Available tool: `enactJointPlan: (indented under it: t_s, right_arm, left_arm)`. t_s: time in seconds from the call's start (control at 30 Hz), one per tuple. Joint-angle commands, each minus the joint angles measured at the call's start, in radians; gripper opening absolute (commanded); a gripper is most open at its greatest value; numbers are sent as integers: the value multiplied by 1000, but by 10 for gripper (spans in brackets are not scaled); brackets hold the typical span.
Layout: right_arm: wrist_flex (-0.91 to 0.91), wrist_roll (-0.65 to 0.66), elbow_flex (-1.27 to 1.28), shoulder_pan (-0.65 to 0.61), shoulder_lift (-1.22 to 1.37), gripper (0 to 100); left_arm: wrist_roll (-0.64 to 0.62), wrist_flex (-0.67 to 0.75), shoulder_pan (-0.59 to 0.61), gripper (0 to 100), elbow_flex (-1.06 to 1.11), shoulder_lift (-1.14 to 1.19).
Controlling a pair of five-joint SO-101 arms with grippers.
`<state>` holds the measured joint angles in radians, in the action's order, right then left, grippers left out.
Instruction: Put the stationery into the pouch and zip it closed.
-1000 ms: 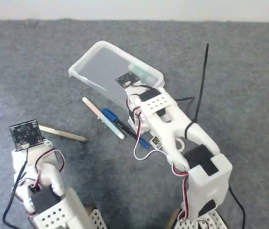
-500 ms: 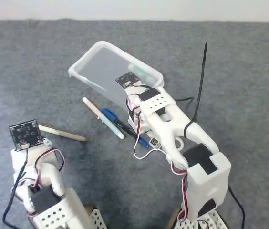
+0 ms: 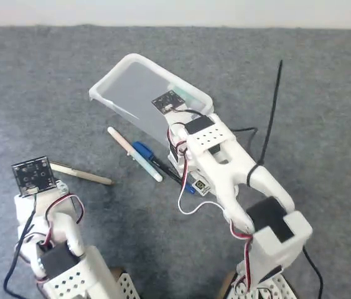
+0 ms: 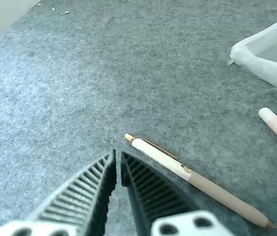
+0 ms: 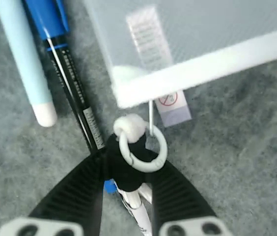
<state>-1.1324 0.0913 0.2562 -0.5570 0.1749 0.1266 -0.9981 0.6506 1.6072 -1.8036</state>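
The translucent pouch [image 3: 139,86] lies at the back of the grey carpet, its corner [image 5: 187,44] close up in the right wrist view. My right gripper [image 5: 128,164] sits at that corner, shut on the white zipper pull ring [image 5: 139,145]. Beside it lie a light blue pen [image 5: 25,64] and a black marker with a blue cap. In the high view these pens [image 3: 139,156] lie just in front of the pouch. A beige pen [image 4: 192,179] lies near my left gripper [image 4: 118,158], which hangs shut above the carpet with nothing in it.
A black cable [image 3: 270,118] stands up behind the right arm [image 3: 219,156]. The left arm [image 3: 45,205] stands at the front left. Open carpet stretches to the left of the pouch and to the far right.
The right arm's rear part and the black cable have swung a little to the right. The pouch, the pens and the left arm have kept their places.
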Motion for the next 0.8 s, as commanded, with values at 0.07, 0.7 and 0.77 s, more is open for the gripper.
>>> enactJointPlan:
  t_s: [0.07, 0.7, 0.77]
  right_arm:
    - [-5, 17, 12, -8, -122, 8]
    - [96, 100, 255, -87, -461, 7]
    - [97, 100, 275, -87, -495, 7]
  left_arm:
    - [9, 26, 0, 13, -10, -18]
    - [9, 5, -74, 13, -8, -18]
    - [9, 5, -74, 13, -8, -18]
